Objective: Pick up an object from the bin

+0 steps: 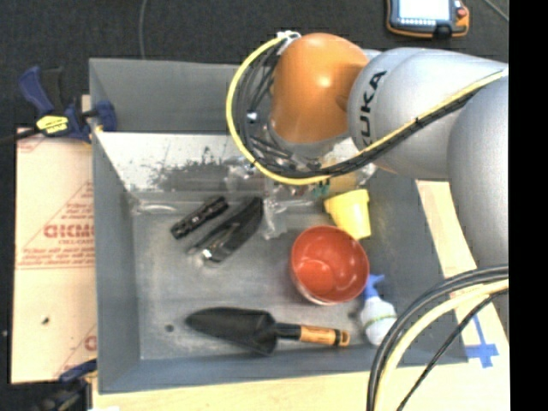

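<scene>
Crowding the tool, its opening impossible to tell, lie black pliers, yellow cup, red bowl.

Silver arm (marked KUKA) wears orange cover, looped yellow cables

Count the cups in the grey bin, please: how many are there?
2. The red cup stands open side up at the right middle of the bin; the yellow cup lies beside it, toward the far wall, partly under the arm. The arm may hide others.
</scene>
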Controlling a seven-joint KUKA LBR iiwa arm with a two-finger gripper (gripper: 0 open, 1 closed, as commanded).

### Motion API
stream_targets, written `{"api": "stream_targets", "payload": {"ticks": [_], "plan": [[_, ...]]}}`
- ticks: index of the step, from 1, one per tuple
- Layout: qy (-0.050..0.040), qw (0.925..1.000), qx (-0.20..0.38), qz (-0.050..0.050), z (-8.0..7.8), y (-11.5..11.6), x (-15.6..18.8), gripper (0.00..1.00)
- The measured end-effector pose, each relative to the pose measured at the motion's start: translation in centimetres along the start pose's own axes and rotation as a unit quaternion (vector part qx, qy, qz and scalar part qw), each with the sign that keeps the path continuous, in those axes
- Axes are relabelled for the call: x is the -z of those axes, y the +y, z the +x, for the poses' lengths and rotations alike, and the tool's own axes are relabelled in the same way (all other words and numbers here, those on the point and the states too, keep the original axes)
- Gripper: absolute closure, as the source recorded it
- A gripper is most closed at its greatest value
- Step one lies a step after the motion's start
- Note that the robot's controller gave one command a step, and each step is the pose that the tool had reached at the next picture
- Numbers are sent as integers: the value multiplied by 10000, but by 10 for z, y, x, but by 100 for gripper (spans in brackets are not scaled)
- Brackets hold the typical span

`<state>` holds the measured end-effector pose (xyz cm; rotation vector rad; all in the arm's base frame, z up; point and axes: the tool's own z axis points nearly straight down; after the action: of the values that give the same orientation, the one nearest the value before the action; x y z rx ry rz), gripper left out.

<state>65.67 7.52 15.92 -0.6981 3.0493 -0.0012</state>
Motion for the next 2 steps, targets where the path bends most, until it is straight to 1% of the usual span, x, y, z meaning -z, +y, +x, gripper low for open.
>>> {"api": "stream_targets", "payload": {"ticks": [1, 2], "plan": [[13, 9998, 185, -10, -4, 13, -57, 0], [-85, 9936, 1124, 27, 0, -1, -83, 0]]}}
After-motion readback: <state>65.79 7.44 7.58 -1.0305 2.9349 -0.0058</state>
